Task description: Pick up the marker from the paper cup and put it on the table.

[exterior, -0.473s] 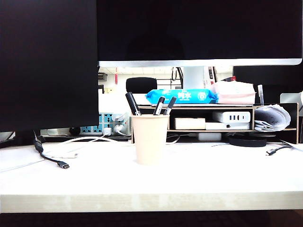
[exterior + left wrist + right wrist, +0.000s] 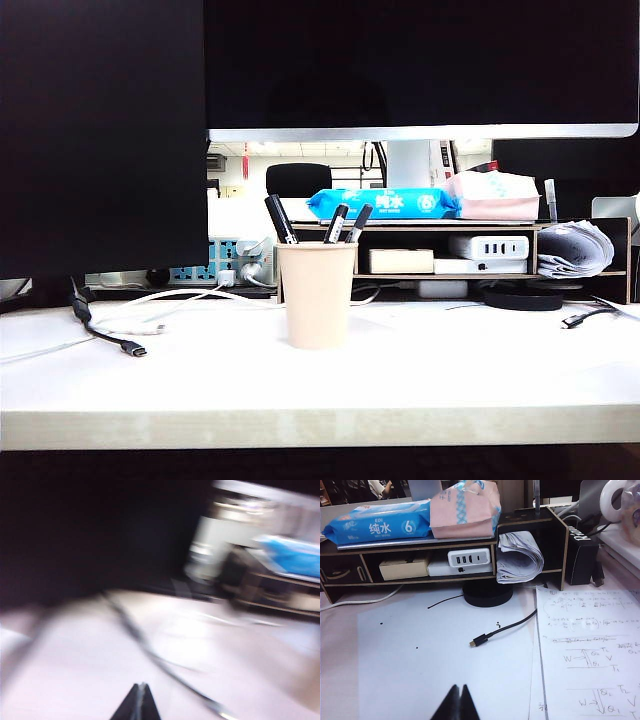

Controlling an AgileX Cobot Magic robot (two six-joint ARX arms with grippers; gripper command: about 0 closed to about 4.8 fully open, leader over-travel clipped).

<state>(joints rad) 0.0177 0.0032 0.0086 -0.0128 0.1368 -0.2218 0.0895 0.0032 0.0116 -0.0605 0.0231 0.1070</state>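
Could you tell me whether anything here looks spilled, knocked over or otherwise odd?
Nothing stands out. The paper cup stands upright on the table, the marker leaning in it with two others. Both grippers, left and right, are shut and away from it.

The cup (image 2: 317, 294) is matt cream paper, smooth-walled. The marker (image 2: 280, 218) in it looks like glossy black plastic. The table (image 2: 420, 375) is smooth matt white with a pale wood-grain edge. Beyond the right gripper (image 2: 459, 692), the shelf (image 2: 420, 577) is dark wood.
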